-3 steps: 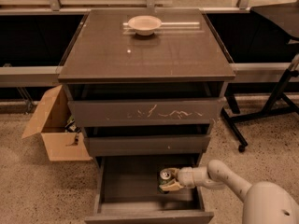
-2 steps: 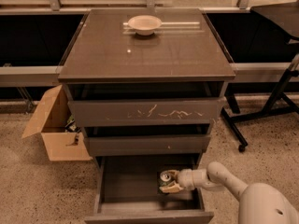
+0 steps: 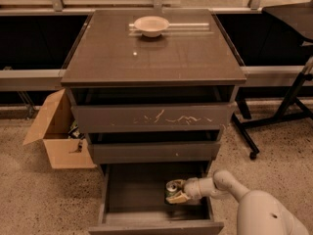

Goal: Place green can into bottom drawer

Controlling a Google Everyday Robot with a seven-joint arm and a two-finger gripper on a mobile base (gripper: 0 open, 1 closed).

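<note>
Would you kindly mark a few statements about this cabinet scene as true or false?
1. The bottom drawer is pulled open. True.
2. A white bowl sits on the cabinet top. True.
3. The green can stands beside the bowl. False: it is inside the bottom drawer, gripped by the gripper.
4. The cardboard box stands on the right of the cabinet in the picture. False: it is on the floor at the left.

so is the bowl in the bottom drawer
No, the bowl sits atop the cabinet; the tool holds the green can in the bottom drawer.
</note>
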